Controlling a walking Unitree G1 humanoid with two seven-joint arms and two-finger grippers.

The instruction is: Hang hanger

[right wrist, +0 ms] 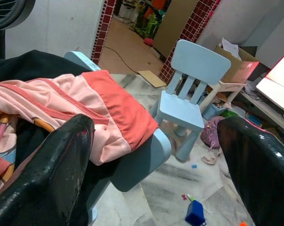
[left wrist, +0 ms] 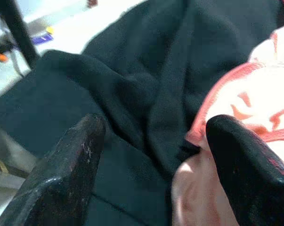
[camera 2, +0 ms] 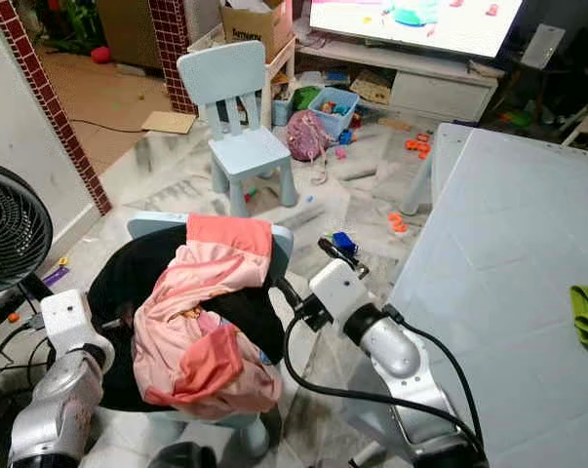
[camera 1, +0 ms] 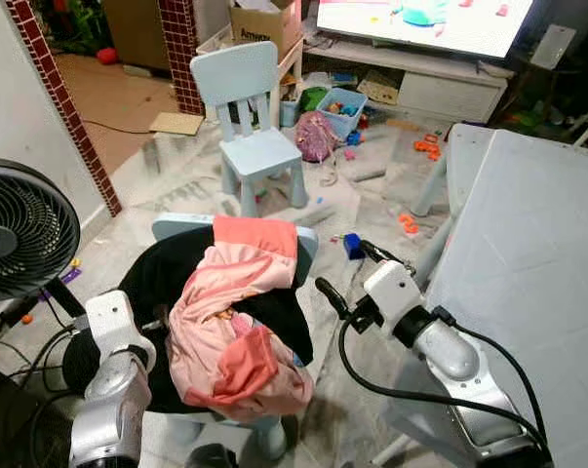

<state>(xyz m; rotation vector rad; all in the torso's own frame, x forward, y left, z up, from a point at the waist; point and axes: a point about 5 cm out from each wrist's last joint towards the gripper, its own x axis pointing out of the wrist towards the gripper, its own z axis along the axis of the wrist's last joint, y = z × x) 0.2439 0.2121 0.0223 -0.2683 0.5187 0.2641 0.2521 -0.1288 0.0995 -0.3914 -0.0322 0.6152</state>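
Just left of the right gripper (camera 1: pixel 352 283), fingers spread and gripping nothing, a pink garment (camera 1: pixel 237 322) lies heaped over black cloth (camera 1: pixel 162 268) on a small blue chair (camera 1: pixel 303 249). Left gripper (left wrist: pixel 153 155), fingers also spread, sits against that pile. Hanger can't be made out.

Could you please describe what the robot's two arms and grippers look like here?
Both arms are silver, jointed metal with white box-shaped wrist housings. The right arm carries looping black cables, and the right gripper has two long, glossy black fingers. The left arm looks the same; the left gripper shows matte, scuffed black fingers.
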